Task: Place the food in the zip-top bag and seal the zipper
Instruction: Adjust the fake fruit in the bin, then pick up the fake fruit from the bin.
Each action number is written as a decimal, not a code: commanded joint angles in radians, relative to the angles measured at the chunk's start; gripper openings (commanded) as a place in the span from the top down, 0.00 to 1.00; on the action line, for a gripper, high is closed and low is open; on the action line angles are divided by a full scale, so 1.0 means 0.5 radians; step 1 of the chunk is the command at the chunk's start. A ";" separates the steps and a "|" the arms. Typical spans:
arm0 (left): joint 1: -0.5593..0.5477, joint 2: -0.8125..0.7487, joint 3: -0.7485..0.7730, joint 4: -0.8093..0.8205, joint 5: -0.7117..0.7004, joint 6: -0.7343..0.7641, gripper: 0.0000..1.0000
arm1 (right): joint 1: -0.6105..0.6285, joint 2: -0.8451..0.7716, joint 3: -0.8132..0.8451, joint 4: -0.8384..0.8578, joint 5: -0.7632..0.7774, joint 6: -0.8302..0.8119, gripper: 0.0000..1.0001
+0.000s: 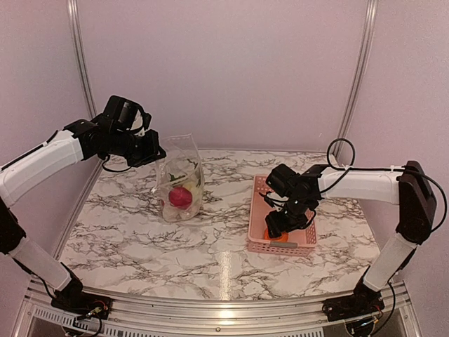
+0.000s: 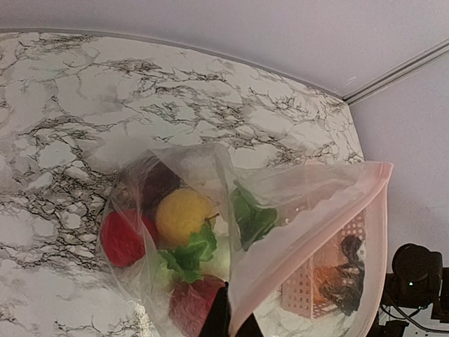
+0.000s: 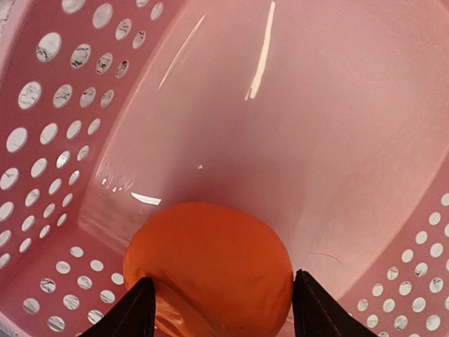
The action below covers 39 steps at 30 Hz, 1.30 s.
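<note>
From above, we see the left jaws pinched shut on the zip-top bag (image 1: 181, 184), which rests on the tabletop (image 1: 140, 232). Left wrist: food (image 2: 184, 214) sits inside the bag. Right wrist: the right jaws sit on both sides of an orange ball (image 3: 210, 267) in the pink basket (image 3: 316, 140). We cannot tell if they squeeze it.

- Right wrist view: the bottom edge cuts off the orange ball (image 3: 210, 267). Only the tips of the right fingers (image 3: 319, 312) show beside it, and whether they press on it cannot be told.
- Left wrist view: the left fingers (image 2: 219, 316) are a dark wedge at the bottom edge, which also cuts off the zip-top bag (image 2: 309, 210).
- Through the bag's film the pink basket (image 2: 300, 291) is blurred.
- Top view: most of the food (image 1: 181, 196) in the bag is too small to tell apart.
</note>
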 commanded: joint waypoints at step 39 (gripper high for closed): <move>-0.009 0.080 0.034 -0.046 0.074 0.004 1.00 | -0.017 -0.029 0.462 -0.196 0.222 -0.009 0.47</move>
